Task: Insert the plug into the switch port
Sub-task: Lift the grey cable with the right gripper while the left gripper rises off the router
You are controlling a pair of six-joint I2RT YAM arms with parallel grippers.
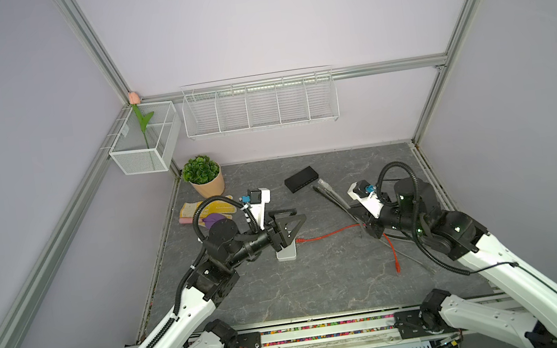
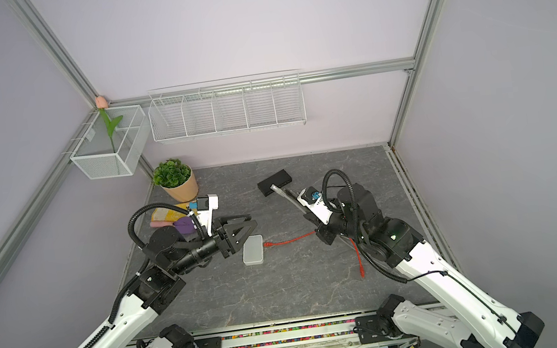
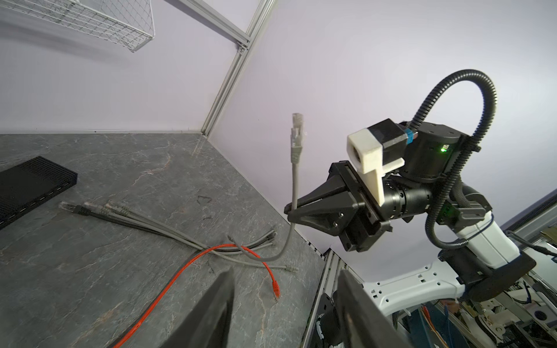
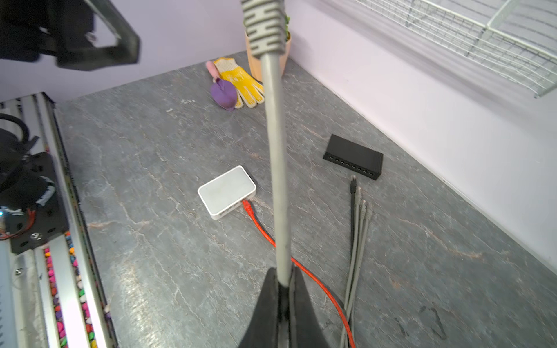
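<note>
The right end effector [image 3: 291, 212] is clenching a grey network cable [image 3: 294, 186] a little below its boot. The cable's clear-tipped grey plug [image 3: 297, 120] is pointing up in the air, well to the right of the white rectangular plastic box [image 2: 253, 250] lying on the grey marbled counter [image 2: 284, 290].

The left end effector [image 2: 253, 220] is hanging released, fingers spread around nothing, roughly above the white box and off the counter.

A thin red cable [image 2: 289, 241] is meeting the white box's right side with its plug; I cannot tell whether it is seated. A flat black ribbed switch [image 1: 301, 179] is lying beyond the white box, with a bundle of grey and black cables [image 4: 358, 229] trailing away from it.

Behind and left of the white box, a round peach pot [image 1: 213, 189] is holding a green leafy plant [image 1: 201, 169], beside a yellow knit glove [image 4: 241, 81]. Higher on that side, a white mesh basket [image 1: 140, 161] is holding a pink tulip with a green stem [image 1: 146, 120]. A white wire rack [image 1: 260, 112] with five compartments is hanging on the back wall.
</note>
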